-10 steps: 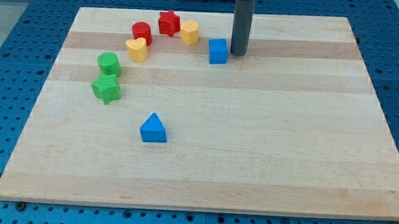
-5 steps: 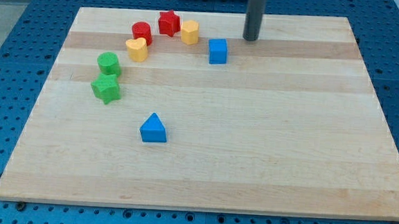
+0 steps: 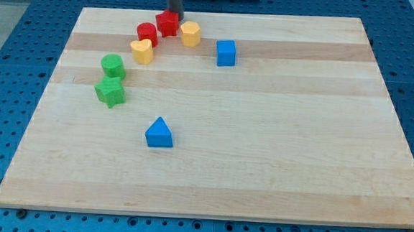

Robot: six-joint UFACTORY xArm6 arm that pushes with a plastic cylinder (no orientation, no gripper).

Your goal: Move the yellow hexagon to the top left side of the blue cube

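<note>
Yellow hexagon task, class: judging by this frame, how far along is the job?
Done: the yellow hexagon sits up-left of the blue cube, with a gap between them. In hand: my tip stands at the view's top, right behind the red star, left of the hexagon. Left: perhaps only a closer nudge.

Rod upper part cut off by frame top edge. My tip (image 3: 174,12) hidden behind red block (image 3: 167,23); that block's shape is a star. Table (image 3: 261,170) fully visible.
</note>
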